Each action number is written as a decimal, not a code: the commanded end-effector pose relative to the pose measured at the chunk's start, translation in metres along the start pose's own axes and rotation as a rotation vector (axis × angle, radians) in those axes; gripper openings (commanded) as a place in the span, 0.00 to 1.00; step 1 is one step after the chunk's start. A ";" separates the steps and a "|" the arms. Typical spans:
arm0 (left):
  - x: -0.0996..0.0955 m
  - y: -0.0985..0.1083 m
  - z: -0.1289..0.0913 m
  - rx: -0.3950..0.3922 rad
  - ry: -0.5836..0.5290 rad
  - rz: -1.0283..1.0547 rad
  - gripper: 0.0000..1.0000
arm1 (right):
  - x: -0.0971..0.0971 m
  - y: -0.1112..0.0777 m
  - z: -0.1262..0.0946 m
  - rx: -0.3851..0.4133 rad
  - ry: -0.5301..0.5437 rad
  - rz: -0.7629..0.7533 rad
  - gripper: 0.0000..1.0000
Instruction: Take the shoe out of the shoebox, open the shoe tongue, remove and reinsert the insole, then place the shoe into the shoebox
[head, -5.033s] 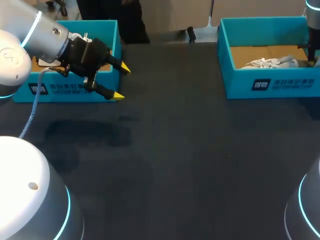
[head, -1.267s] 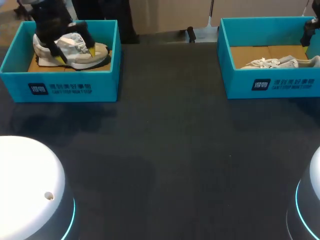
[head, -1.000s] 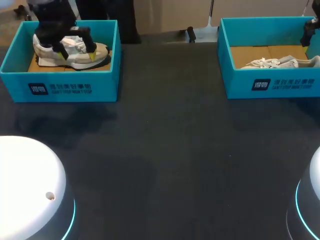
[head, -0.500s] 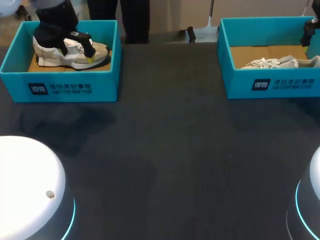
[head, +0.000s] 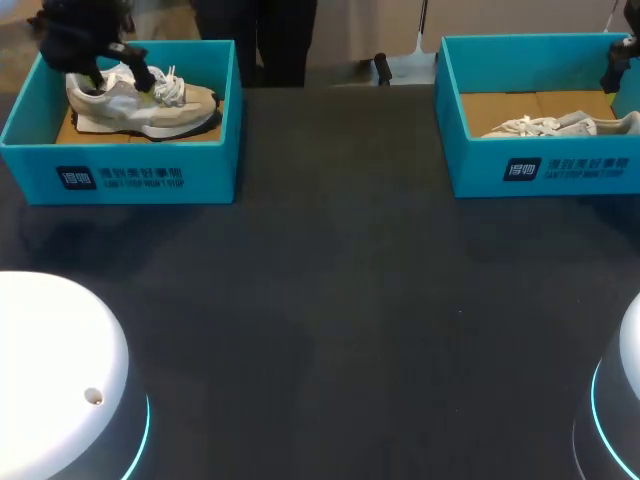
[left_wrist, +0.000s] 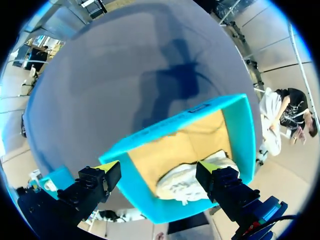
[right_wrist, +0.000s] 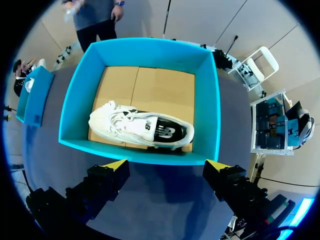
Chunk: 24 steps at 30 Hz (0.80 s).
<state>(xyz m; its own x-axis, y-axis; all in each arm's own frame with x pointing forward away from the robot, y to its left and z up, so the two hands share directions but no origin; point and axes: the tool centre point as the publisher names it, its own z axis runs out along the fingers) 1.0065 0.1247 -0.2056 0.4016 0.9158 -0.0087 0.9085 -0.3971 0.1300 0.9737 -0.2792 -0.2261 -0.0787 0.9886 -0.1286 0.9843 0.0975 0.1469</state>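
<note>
A dark table (head: 340, 300) is seen from above, with an open blue box at each far corner.

In the left box (head: 130, 175) the left shoe (head: 150, 100), beige and white, rests on its sole. Its long axis runs left to right, with the toe to the right and the heel to the left. The left claw (left_wrist: 156, 169) is held over the heel end, just inside the box. Its fingers are spread wide and nothing is gripped. In the left wrist view the shoe is seen beyond the tips, closer to one finger than the other. No contact with either finger can be made out.

In the right box (head: 545, 170) the right shoe (right_wrist: 135, 127), white with a dark heel part, also lies left to right, its laces toward the left. The right claw (right_wrist: 166, 165) hangs above one long wall of that box, fingers wide apart and empty. The shoe lies ahead of it, well apart.

Both shoes have been put back, so the first step is judged done. The left arm is judged to be drawing away from its shoe. In both wrist views the shoe's length runs roughly along the line joining the two tips. A wrist turn would be needed before the shoe could be pinched across its width.
</note>
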 end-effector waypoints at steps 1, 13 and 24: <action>0.020 0.012 0.006 0.015 0.005 -0.018 1.00 | 0.000 0.000 0.000 0.000 0.000 0.000 1.00; 0.076 0.020 0.021 0.011 0.119 -0.116 1.00 | 0.000 0.000 0.000 0.000 0.000 0.000 1.00; 0.076 0.020 0.021 0.011 0.119 -0.116 1.00 | 0.000 0.000 0.000 0.000 0.000 0.000 1.00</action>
<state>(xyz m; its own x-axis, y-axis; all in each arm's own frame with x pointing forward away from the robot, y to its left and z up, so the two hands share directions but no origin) 1.0582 0.1851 -0.2246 0.2765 0.9564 0.0938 0.9502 -0.2867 0.1223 0.9737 -0.2792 -0.2261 -0.0787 0.9886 -0.1285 0.9843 0.0975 0.1469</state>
